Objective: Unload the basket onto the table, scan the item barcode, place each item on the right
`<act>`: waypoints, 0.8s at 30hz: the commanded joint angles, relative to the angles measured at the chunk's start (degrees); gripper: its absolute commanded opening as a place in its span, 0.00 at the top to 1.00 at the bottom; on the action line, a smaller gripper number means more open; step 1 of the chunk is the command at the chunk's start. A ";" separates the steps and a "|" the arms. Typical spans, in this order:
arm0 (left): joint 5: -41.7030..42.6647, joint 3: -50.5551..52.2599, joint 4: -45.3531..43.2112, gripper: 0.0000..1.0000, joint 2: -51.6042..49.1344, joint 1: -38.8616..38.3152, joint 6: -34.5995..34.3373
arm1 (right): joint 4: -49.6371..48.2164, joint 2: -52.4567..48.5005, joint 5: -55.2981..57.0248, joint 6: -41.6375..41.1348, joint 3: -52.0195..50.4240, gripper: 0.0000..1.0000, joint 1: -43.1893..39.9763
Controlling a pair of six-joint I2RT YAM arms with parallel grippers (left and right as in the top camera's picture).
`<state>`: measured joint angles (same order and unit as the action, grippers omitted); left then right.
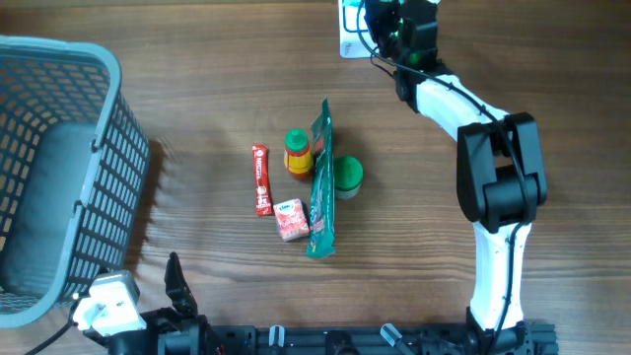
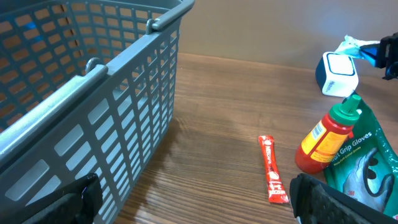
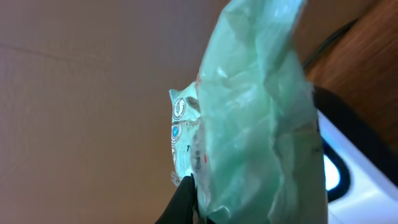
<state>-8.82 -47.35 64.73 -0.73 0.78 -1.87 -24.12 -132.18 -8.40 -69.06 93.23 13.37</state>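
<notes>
The item, a pale green crinkled plastic packet point(image 3: 255, 124), fills the right wrist view. My right gripper point(image 3: 208, 214) is shut on its lower edge; one black finger point(image 3: 185, 200) shows at its left. Just behind the packet sits the white scanner point(image 3: 348, 186) with its lit blue window. Overhead, the right gripper point(image 1: 383, 25) is at the table's far edge beside the scanner point(image 1: 347, 37). The left wrist view shows the packet point(image 2: 354, 45) held over the scanner point(image 2: 339, 73). My left gripper point(image 2: 193, 202) stands open and holds nothing, raised at the near left point(image 1: 166, 294).
A grey mesh basket point(image 1: 94, 187) fills the left side, close to my left gripper. Mid-table lie a red sachet point(image 1: 261, 179), a sauce bottle point(image 1: 298, 153), a green gloves packet point(image 1: 321, 187), a green-lidded jar point(image 1: 348, 176) and a pink carton point(image 1: 291, 219).
</notes>
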 commanded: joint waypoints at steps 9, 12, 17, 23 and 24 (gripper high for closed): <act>0.46 -0.04 -0.13 0.00 0.46 0.26 -0.33 | 32.65 13.55 -7.48 15.06 1.86 0.96 -24.72; 0.46 -0.04 -0.15 0.00 0.46 0.26 -0.33 | 49.62 13.77 -3.52 15.02 1.79 0.96 -37.31; 0.46 -0.04 -0.13 0.00 0.46 0.26 -0.33 | 61.02 13.66 15.04 15.06 1.20 0.96 -51.17; 0.46 -0.04 -0.13 0.00 0.46 0.26 -0.33 | 60.67 12.48 26.80 15.76 -1.05 0.91 -62.01; 0.46 -0.04 -0.15 0.00 0.46 0.24 -0.33 | 60.70 12.48 26.62 16.65 -1.05 0.81 -63.25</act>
<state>-8.82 -47.35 64.73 -0.73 0.78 -1.87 36.67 -118.93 13.56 -54.81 92.71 -47.16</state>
